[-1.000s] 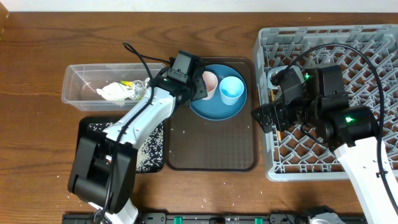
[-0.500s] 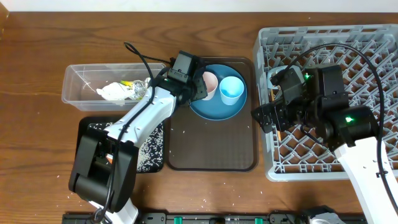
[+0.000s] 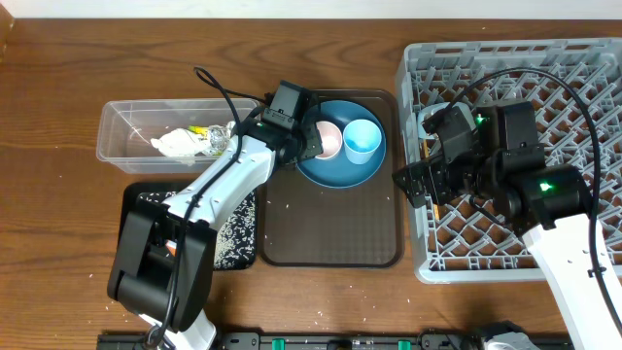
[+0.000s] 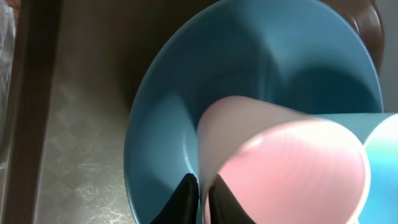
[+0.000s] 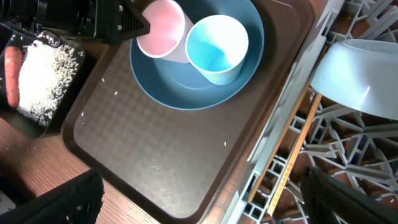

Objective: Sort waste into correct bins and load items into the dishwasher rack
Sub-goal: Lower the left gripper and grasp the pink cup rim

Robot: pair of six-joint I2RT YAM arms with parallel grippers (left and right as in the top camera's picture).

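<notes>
1. The left gripper reaches over the 9 o'clock edge of the dark-blue plate. Its fingers are pressed together on the rim of the pink cup, one inside the wall and one outside, as the left wrist view shows.
2. The pink cup stands mouth up on the plate. The light-blue cup is just beside it at its 3 o'clock, also mouth up.
3. The plate lies at the 12 o'clock end of the brown serving tray, which sits mid-surface.
4. The right gripper hangs over the 9 o'clock edge of the dishwasher rack, fingers spread wide and holding nothing.
5. In the right wrist view, the pale-blue bowl rests upside down in the rack, with the wooden chopsticks lying along the rack's near edge.
6. The clear tub sits at 9 o'clock from the plate. It holds crumpled white paper and a crinkled wrapper.
7. The black tray, at 7 o'clock on the wooden surface, carries white rice grains and the orange carrot.
</notes>
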